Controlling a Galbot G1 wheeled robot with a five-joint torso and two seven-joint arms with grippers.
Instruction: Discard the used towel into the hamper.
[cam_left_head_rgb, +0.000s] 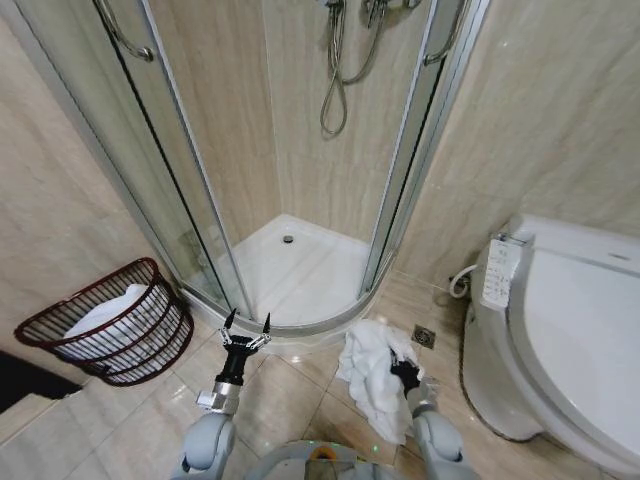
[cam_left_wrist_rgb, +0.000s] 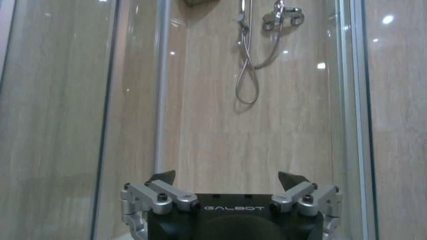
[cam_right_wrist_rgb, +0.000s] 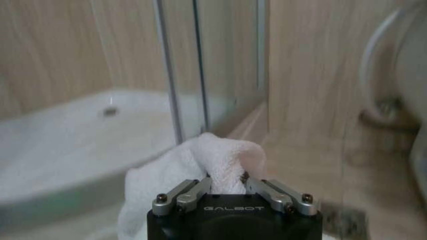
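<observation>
toilet (cam_left_head_rgb: 575, 340) cut off by right edge.

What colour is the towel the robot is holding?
White. The towel, pinched in the right gripper, shows best in the head view.

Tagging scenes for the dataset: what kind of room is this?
A bathroom. A glass shower stall with a hose stands in the corner and a toilet at right. The hamper sits by the left wall; the right gripper holds a white towel.
</observation>
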